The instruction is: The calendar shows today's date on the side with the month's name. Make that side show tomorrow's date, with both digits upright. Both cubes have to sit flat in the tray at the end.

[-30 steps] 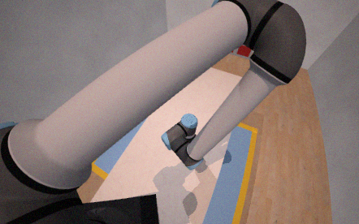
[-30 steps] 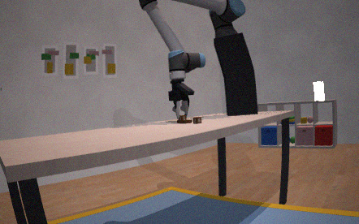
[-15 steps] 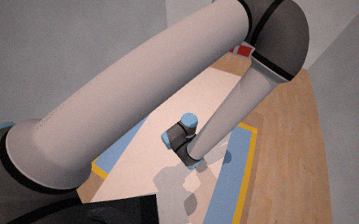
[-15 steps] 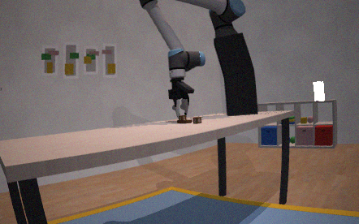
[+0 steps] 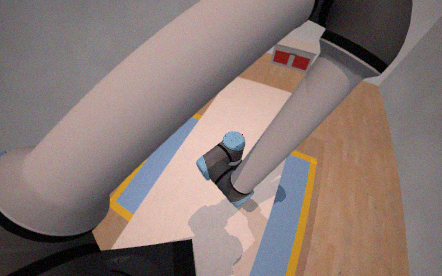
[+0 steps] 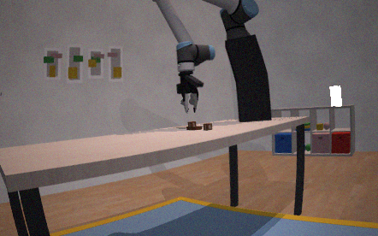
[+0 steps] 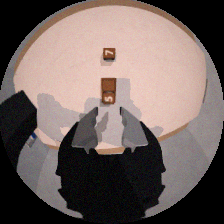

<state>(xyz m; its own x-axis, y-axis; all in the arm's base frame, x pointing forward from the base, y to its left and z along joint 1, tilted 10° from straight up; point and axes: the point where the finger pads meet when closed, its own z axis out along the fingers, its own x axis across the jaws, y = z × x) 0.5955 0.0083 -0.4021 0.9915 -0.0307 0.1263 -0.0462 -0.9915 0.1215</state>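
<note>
Grey walls stand all around, and a wooden floor lies under the long pale counter (image 6: 108, 150) where I work.

My gripper (image 6: 190, 103) hangs in the air above the counter. Its two fingers are a little way apart, and nothing is between them. I am holding nothing.

Right under me, a bit ahead, sits the brown tray (image 7: 108, 83) of the calendar. One cube (image 7: 108, 97) sits in it, and I can read a white 5 on its top. The other half of the tray looks bare, though it is small and blurry.

Farther out lies the second cube (image 7: 109, 52), on the counter and well apart from the tray. It shows a 7 on top. From the side view, this loose cube (image 6: 207, 126) rests just beside the tray (image 6: 193, 126).

I cannot see the month's name from here, so I cannot tell which side is the date side.

I think the job is about half done. One cube is in and one is out. That one must go into the tray, flat, with the right number upright. I may also need to check the 5 faces the right way.
</note>
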